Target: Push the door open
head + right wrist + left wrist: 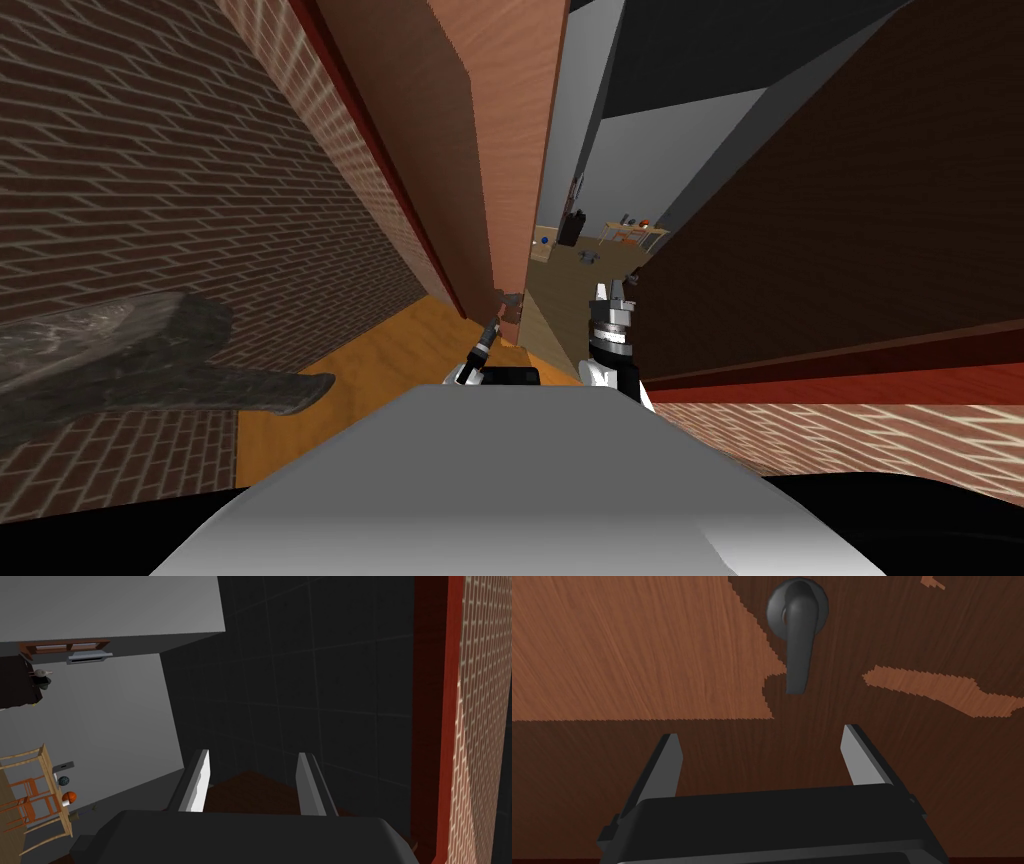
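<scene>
While the left hand hangs open, the dark lever on the door points lengthwise toward it.

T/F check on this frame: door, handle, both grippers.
1. The left gripper is open, facing the brown wooden door. True.
2. It clamps the dark grey lever handle. False: the handle sits beyond the fingertips, ungripped.
3. The door is fully shut. False: the head view shows a gap past its edge, with a furnished room beyond.
4. The right gripper is open and empty. True.
</scene>
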### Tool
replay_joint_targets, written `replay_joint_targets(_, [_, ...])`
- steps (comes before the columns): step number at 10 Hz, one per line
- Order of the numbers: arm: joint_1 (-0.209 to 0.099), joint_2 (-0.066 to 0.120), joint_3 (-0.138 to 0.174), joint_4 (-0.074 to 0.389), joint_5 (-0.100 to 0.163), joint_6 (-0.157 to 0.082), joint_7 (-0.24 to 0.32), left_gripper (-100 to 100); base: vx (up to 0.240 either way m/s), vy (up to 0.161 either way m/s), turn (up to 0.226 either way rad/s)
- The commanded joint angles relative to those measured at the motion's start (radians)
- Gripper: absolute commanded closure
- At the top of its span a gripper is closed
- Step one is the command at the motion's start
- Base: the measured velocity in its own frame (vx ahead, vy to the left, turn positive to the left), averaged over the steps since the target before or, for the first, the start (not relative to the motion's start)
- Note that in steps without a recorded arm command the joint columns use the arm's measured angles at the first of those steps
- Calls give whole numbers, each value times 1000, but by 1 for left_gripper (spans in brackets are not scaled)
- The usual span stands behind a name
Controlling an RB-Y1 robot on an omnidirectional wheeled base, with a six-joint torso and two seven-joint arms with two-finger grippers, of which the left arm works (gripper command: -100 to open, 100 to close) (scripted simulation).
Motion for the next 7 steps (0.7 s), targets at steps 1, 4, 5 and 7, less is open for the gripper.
replay_joint_targets(1, [-10, -2, -16, 37, -2, -4, 0, -100, 79, 85, -115])
replay_joint_targets(4, [-24, -3, -33, 86, -5, -13, 2, -100, 93, 80, -74])
replay_joint_targets(5, [-30, -3, -39, 103, -5, -16, 3, -100, 66, 62, -56])
replay_joint_targets(7, [-30, -2, -40, 107, -5, -18, 3, -100, 56, 47, -35])
